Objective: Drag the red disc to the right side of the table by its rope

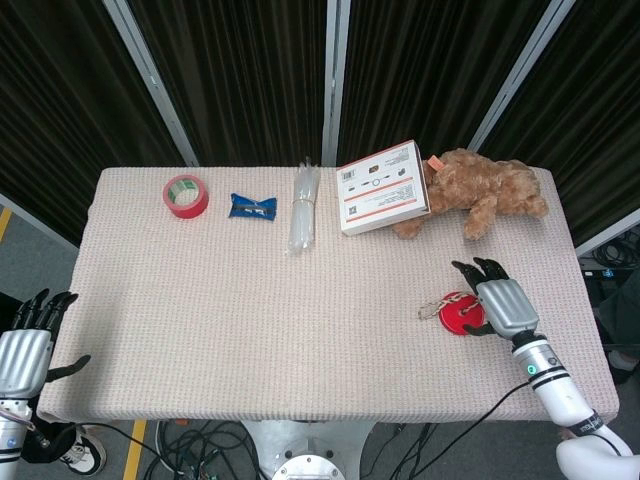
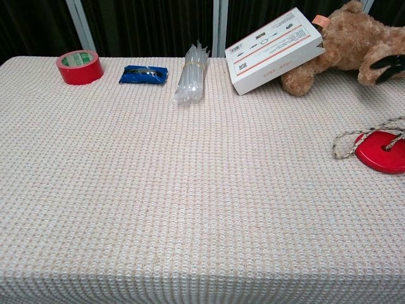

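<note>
Hovering over the red disc near the table's right edge, the right hand risks nudging it back leftward, since its fingers look spread and the rope lies slack, looped left, apparently ungripped.

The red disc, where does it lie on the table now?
In the head view the red disc lies near the table's right end, in front of the teddy bear, with the right hand partly over it.
</note>
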